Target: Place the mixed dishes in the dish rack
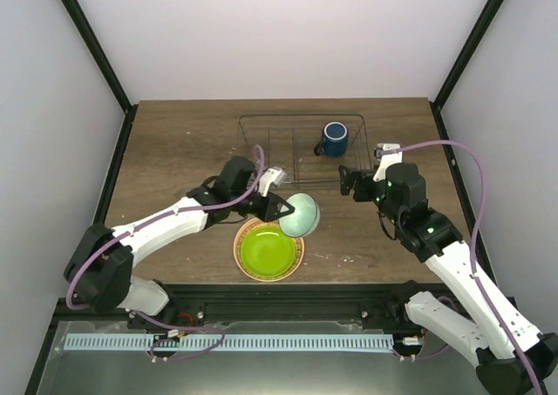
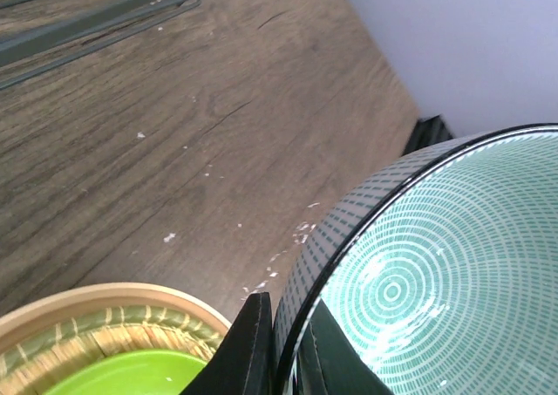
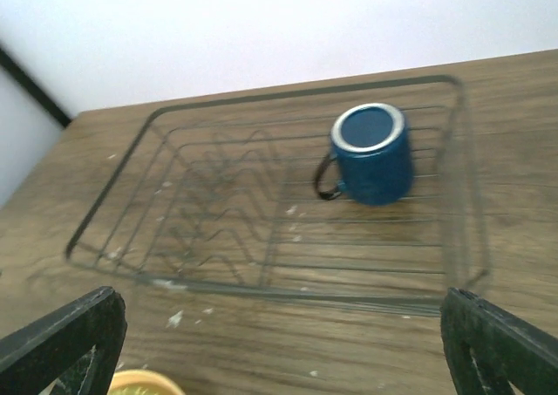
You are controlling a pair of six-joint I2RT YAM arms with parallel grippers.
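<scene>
Clasping the mint-green bowl (image 1: 301, 214) by the rim in the left pincer (image 2: 283, 343), beside the lime-green plate (image 1: 267, 250) on a woven plate (image 1: 240, 247); with the right pincer (image 3: 283, 325) released, facing the dish rack (image 3: 288, 94) containing the blue mug (image 3: 370, 155).

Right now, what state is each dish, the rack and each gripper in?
bowl: tilted on edge, rim pinched by left gripper.
mug: standing inside dish rack.
dish rack: holds only the mug.
lime plate: flat on woven plate.
woven plate: flat on table.
right gripper: open, empty.
</scene>
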